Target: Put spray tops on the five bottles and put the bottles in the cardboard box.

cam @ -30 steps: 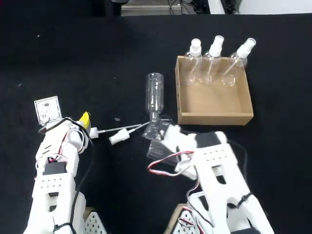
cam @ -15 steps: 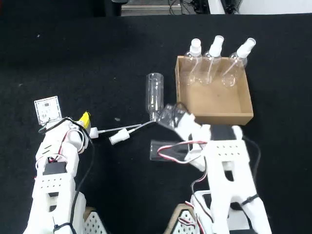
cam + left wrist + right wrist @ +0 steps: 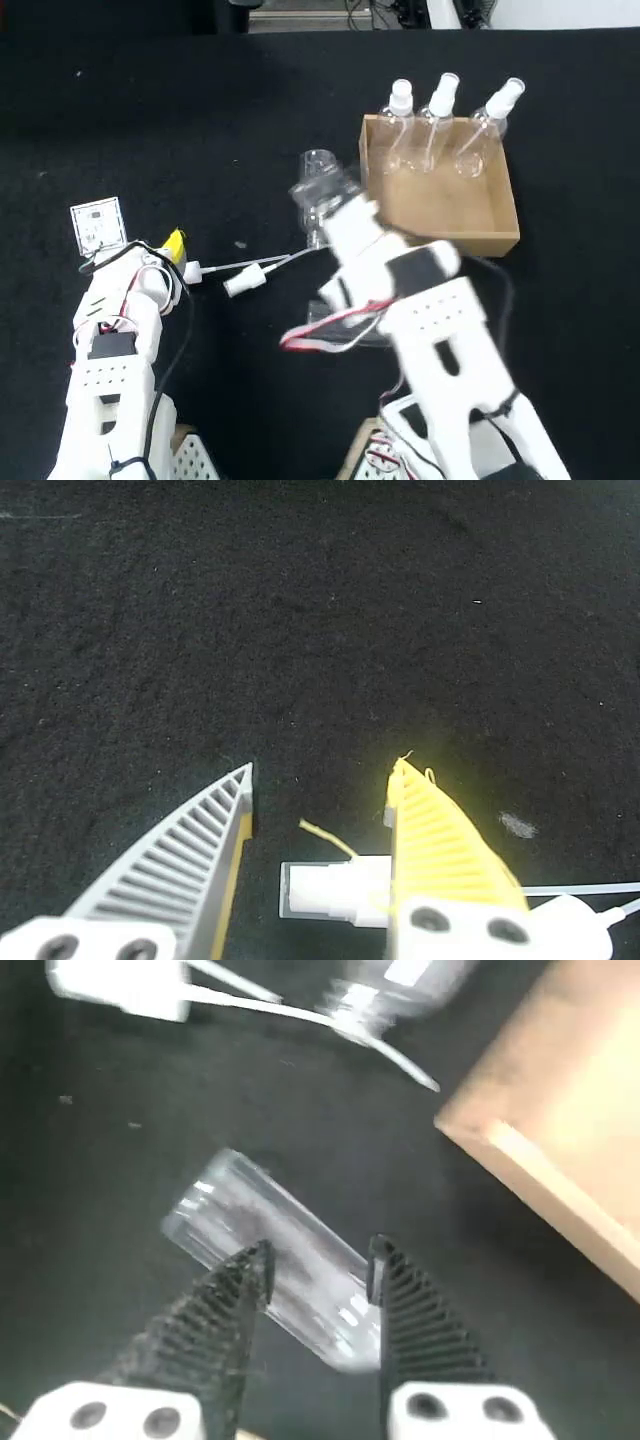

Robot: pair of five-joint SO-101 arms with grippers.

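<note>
Black cloth covers the bench (image 3: 200,100), with the cardboard box (image 3: 440,215) toward its far right corner; three capped bottles (image 3: 430,130) lean against the box's far wall. Toward the near left corner the left pincer (image 3: 320,780) rests with jaws apart, one spray top (image 3: 325,890) lying between them. A second spray top (image 3: 245,283) lies near it, toward the middle. With jaws apart, the right pincer (image 3: 315,1255) hangs over a clear bottle (image 3: 230,1210) lying flat. Another uncapped bottle (image 3: 318,165) lies just beside the box's left wall.

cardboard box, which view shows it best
The high view: it looks down on the whole cardboard box, all four walls and the floor, with three spray-topped bottles at its far side. The right wrist view catches one corner of the box, seen close.
</note>
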